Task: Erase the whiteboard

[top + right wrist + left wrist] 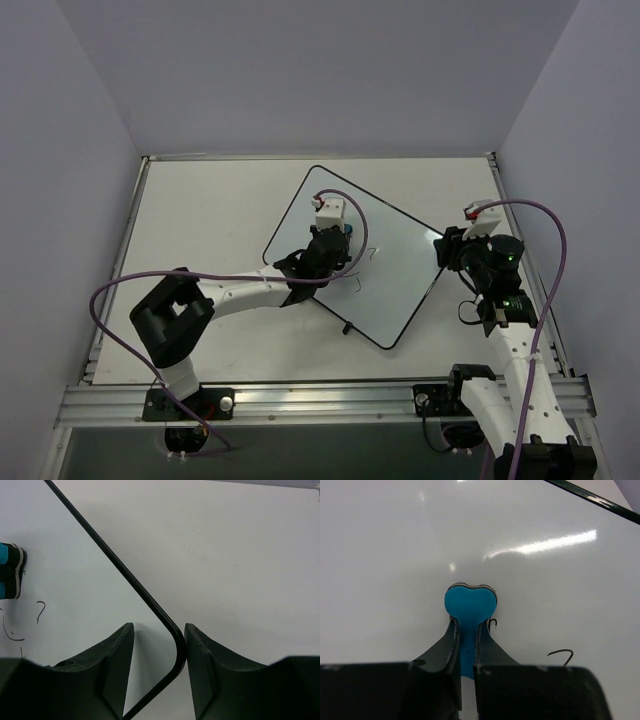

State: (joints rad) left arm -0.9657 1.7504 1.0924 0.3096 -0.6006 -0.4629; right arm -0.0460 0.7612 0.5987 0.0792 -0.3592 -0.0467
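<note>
The whiteboard (pixel 405 275) lies flat and askew on the right half of the bench (pixel 200 220), bearing only a few thin black pen strokes (pixel 40 611), hooks and curls too sparse to read as letters. The left pincer (pixel 466 622) is clenched on a blue eraser (pixel 470 604) that presses on the board just beside the strokes. The right pincer (pixel 159 628) stands released, its fingers astride the board's rounded right corner.
</note>
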